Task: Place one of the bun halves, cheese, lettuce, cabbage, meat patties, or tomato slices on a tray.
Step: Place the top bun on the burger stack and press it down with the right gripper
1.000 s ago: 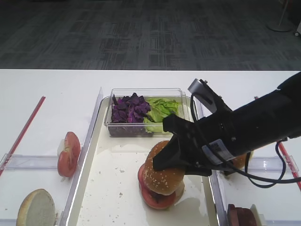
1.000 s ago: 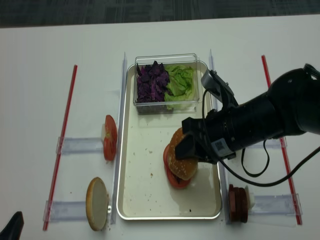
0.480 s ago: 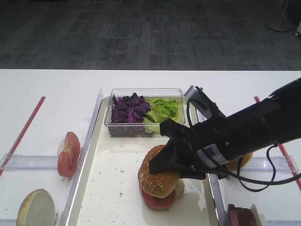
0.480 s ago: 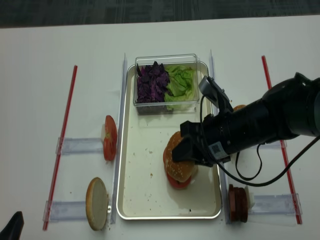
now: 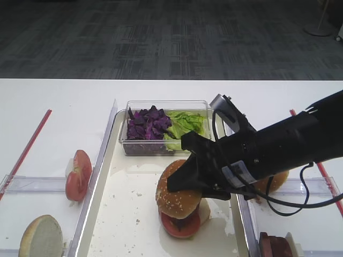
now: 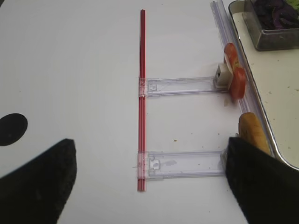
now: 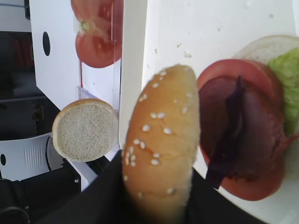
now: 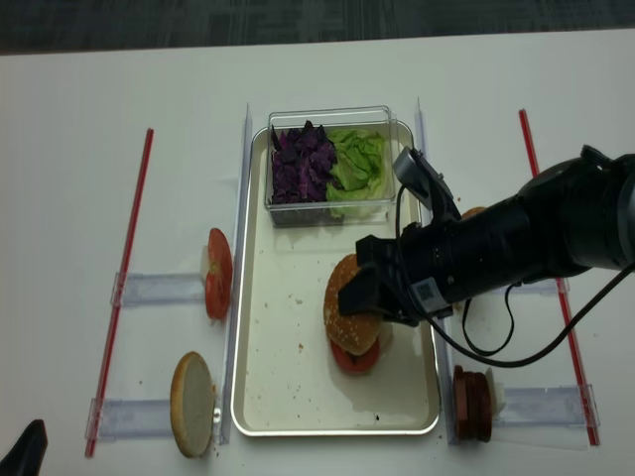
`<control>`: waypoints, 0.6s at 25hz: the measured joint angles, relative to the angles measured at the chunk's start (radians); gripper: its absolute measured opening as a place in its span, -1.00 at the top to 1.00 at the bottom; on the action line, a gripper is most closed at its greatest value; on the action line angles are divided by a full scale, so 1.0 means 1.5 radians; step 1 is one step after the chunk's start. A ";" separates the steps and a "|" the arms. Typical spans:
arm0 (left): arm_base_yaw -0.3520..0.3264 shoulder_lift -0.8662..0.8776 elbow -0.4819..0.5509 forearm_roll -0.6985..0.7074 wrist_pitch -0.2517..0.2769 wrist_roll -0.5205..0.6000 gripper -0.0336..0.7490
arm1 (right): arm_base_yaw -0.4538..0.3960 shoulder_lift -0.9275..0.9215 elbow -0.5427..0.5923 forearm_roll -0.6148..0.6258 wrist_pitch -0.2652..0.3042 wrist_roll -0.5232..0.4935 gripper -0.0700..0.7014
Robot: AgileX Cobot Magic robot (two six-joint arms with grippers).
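Note:
My right gripper (image 5: 186, 184) is shut on a golden sesame-seeded bun half (image 5: 178, 194), one black finger on each side of it. The bun (image 7: 161, 140) hangs tilted on edge, low over the cream tray (image 5: 126, 214). It is at the left side of a stack there: a red tomato slice (image 7: 261, 77), a purple cabbage strip (image 7: 232, 135) and lettuce (image 7: 290, 79) on a pale bun base. Whether the bun touches the stack I cannot tell. From above, the gripper (image 8: 365, 296) and bun (image 8: 345, 309) are at the tray's (image 8: 288, 392) right-middle. My left gripper (image 6: 149, 186) is open over bare table.
A clear box (image 5: 161, 149) at the tray's far end holds cabbage (image 5: 147, 122) and lettuce (image 5: 185, 124). Tomato slices (image 5: 77, 174) and a cut-face bun half (image 5: 41, 237) stand in clear holders on the left. Meat patties (image 5: 276, 246) and another bun (image 5: 277, 182) are on the right. Red sticks (image 5: 25, 152) flank the table.
My right gripper has carried the bun down and a little to the left, lower over the tomato stack. The left gripper's side has not changed.

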 joint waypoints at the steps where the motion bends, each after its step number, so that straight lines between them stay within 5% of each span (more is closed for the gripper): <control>1: 0.000 0.000 0.000 0.000 0.000 0.000 -0.61 | 0.000 0.000 0.000 0.003 0.000 -0.001 0.18; 15: 0.000 0.000 0.000 0.000 0.000 0.000 -0.61 | 0.000 0.000 0.000 0.010 -0.006 -0.005 0.18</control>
